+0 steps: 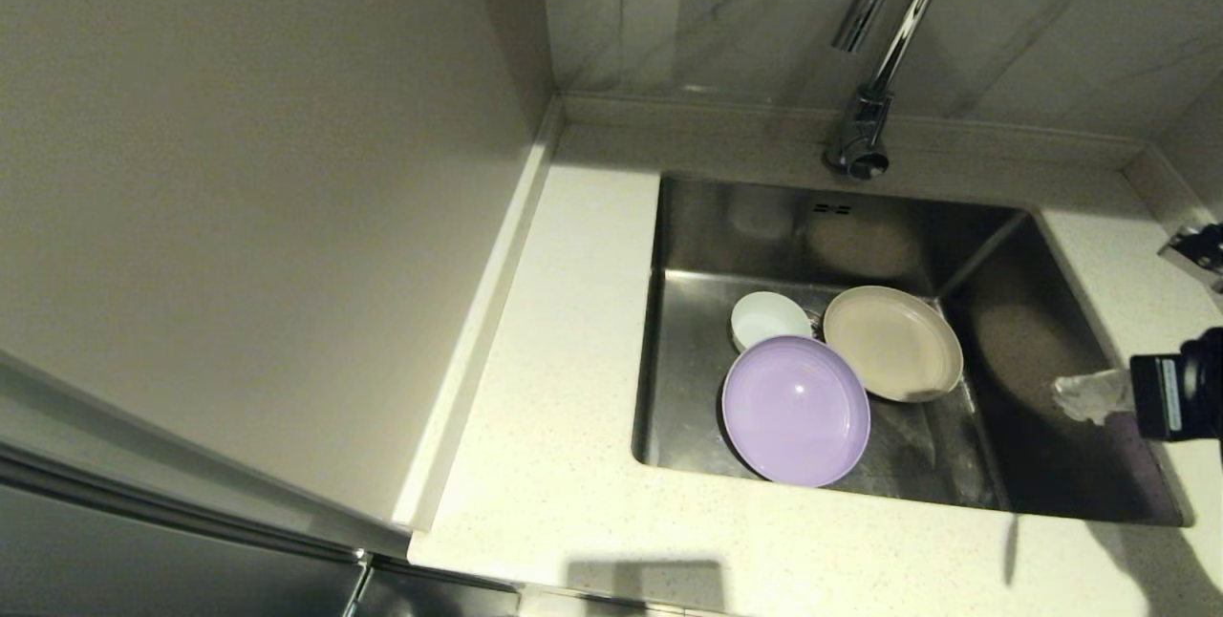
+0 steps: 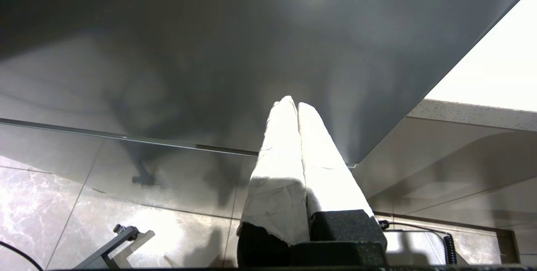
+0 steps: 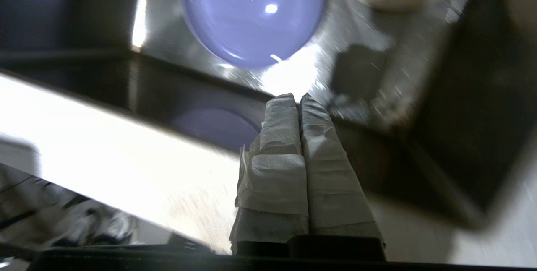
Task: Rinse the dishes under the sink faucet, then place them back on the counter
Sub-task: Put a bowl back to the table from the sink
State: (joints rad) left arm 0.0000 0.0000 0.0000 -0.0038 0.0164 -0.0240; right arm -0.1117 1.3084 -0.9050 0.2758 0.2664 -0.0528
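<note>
Three dishes lie in the steel sink (image 1: pixel 697 235): a lavender plate (image 1: pixel 796 409) at the front, a beige plate (image 1: pixel 893 342) leaning behind it to the right, and a small white bowl (image 1: pixel 767 318) at the back. The chrome faucet (image 1: pixel 874 53) rises behind the basin. My right gripper (image 1: pixel 1070 394), its fingers wrapped in white tape, hangs shut and empty over the sink's right rim; its wrist view shows the lavender plate (image 3: pixel 254 13) ahead. My left gripper (image 2: pixel 293 102) is shut and empty, out of the head view, pointing at a dark cabinet front.
The speckled counter (image 1: pixel 564 359) surrounds the sink, widest on the left and along the front. A tall pale panel (image 1: pixel 248 197) walls off the left side. Grey marbled tiles (image 1: pixel 1051 15) stand behind the faucet. Floor tiles (image 2: pixel 63 204) show under my left gripper.
</note>
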